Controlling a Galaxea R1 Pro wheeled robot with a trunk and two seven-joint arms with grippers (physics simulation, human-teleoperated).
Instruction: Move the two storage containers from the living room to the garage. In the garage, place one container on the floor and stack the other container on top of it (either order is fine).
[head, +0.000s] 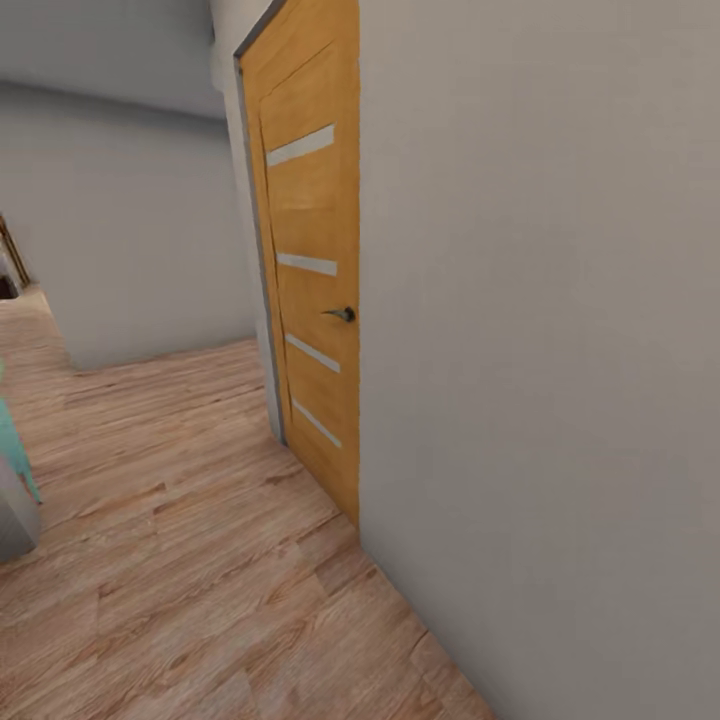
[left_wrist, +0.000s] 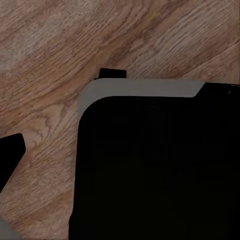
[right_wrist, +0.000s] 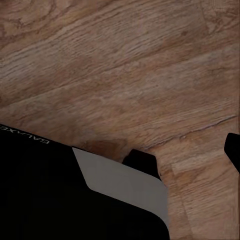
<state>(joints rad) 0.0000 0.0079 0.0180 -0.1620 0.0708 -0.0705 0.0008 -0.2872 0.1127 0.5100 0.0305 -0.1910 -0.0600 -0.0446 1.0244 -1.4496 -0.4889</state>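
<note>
Wood-plank flooring (head: 200, 560) runs up to a closed wooden door (head: 310, 290) set in a grey wall (head: 540, 350); no storage container is in view. Claw state cannot be determined on either arm. Judged: transit phase, door directly ahead.

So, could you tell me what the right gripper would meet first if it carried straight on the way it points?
Most likely the wood-plank floor: the right wrist view looks along the fingers onto bare planks, with nothing between. Depth is unclear.
</note>
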